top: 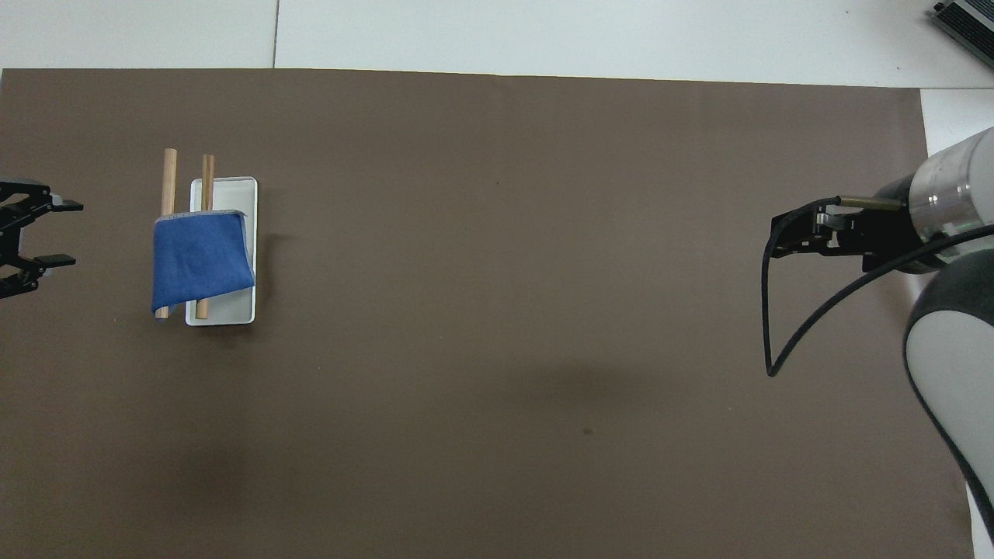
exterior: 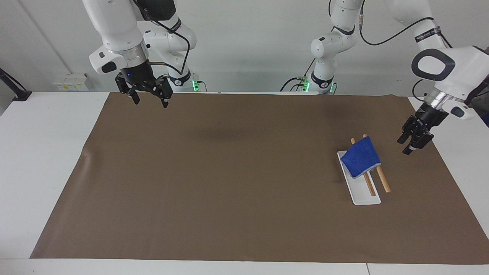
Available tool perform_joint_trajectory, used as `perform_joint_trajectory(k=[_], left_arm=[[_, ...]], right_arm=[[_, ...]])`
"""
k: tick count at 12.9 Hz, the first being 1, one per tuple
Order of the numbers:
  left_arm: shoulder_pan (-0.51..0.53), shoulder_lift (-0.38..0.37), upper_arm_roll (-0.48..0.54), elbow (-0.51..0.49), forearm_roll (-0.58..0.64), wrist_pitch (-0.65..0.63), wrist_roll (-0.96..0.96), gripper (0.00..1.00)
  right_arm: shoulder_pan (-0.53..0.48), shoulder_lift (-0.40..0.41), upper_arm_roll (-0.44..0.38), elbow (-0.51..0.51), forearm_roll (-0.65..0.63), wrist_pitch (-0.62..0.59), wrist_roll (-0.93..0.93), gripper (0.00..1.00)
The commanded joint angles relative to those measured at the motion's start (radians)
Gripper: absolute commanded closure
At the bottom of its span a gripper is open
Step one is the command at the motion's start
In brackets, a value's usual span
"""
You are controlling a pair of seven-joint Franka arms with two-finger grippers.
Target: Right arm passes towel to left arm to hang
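Towel [exterior: 360, 157] is hanging draped over two wooden rods [exterior: 382, 179] above white tray [exterior: 359, 194], long axis across rods. Left gripper [exterior: 412, 139] is hovering just beside it, toward table edge, fingers wide, holding nothing. Right gripper [exterior: 147, 93] is waiting well apart, fingers wide, empty.

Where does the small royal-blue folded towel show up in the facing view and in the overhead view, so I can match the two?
Facing view: the small royal-blue folded towel is right of centre, draped over two wooden rods on a white rectangular tray.
Overhead view: the towel is at the left, middle height, over the same rods.
Shared landmark: the white tray under the rods, at the left arm's end of the table.
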Motion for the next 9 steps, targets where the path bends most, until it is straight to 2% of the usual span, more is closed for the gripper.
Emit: perform_joint_trajectory(k=[1, 2, 5, 7, 9], left_arm=[[-0.009, 0.042, -0.012, 0.159, 0.125, -0.170, 0.014, 0.24], [-0.021, 0.041, -0.022, 0.208, 0.178, -0.243, 0.016, 0.24], [-0.150, 0.041, -0.030, 0.344, 0.318, -0.437, 0.019, 0.25], [-0.243, 0.041, -0.033, 0.380, 0.399, -0.498, 0.034, 0.26], [-0.318, 0.039, -0.032, 0.381, 0.470, -0.557, 0.167, 0.27]], right_arm=[[-0.001, -0.012, 0.001, -0.012, -0.013, -0.008, -0.024, 0.00], [-0.003, -0.012, 0.001, -0.012, -0.013, -0.008, -0.024, 0.00], [-0.003, -0.012, 0.001, -0.012, -0.013, -0.008, -0.024, 0.00], [-0.003, -0.012, 0.001, -0.012, -0.013, -0.008, -0.024, 0.00], [-0.003, -0.012, 0.001, -0.012, -0.013, -0.008, -0.024, 0.00]])
